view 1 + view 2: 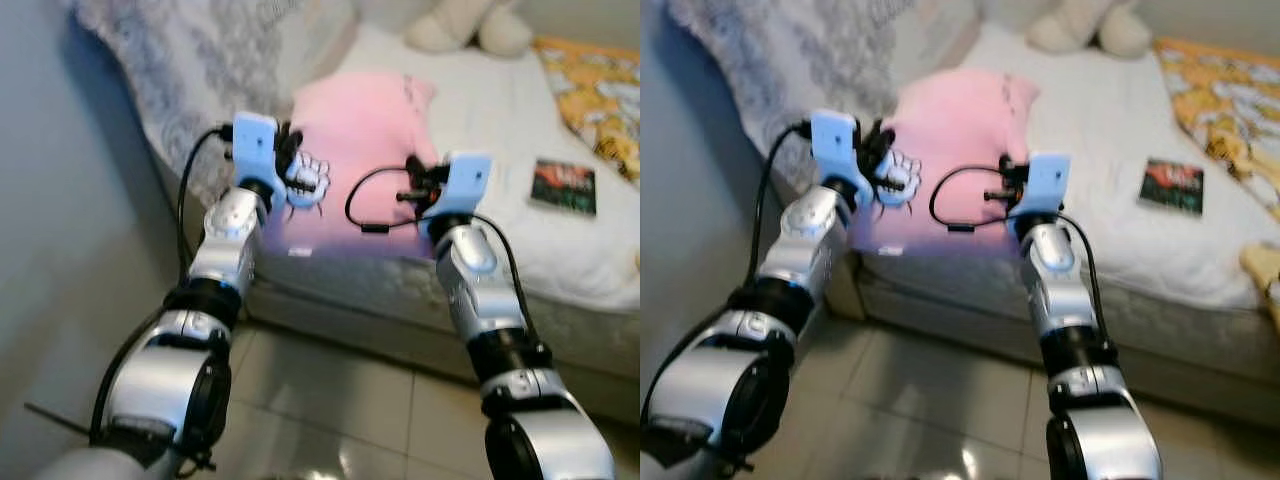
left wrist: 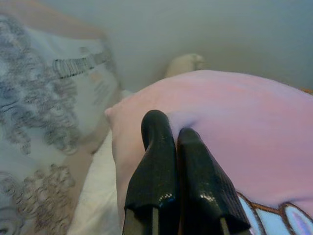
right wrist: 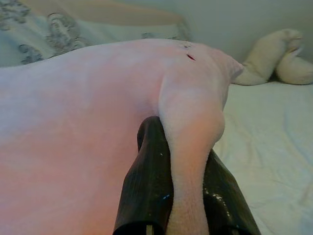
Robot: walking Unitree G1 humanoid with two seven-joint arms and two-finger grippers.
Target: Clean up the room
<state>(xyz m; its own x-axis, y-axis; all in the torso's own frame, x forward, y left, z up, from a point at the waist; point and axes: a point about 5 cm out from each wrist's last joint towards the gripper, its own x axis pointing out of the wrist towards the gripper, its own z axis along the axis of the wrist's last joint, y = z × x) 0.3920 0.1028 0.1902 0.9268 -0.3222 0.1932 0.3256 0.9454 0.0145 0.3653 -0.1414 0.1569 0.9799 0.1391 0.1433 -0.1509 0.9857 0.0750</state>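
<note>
One bed is bearing one pink pillow at its edge and one book. Right gripper is pinching a pillow fold; left gripper is pinching the pillow too.

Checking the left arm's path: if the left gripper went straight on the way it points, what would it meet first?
Most likely the pink pillow: the left gripper, jaws shut on the fabric, already sits at its edge, though depth is unclear.
</note>
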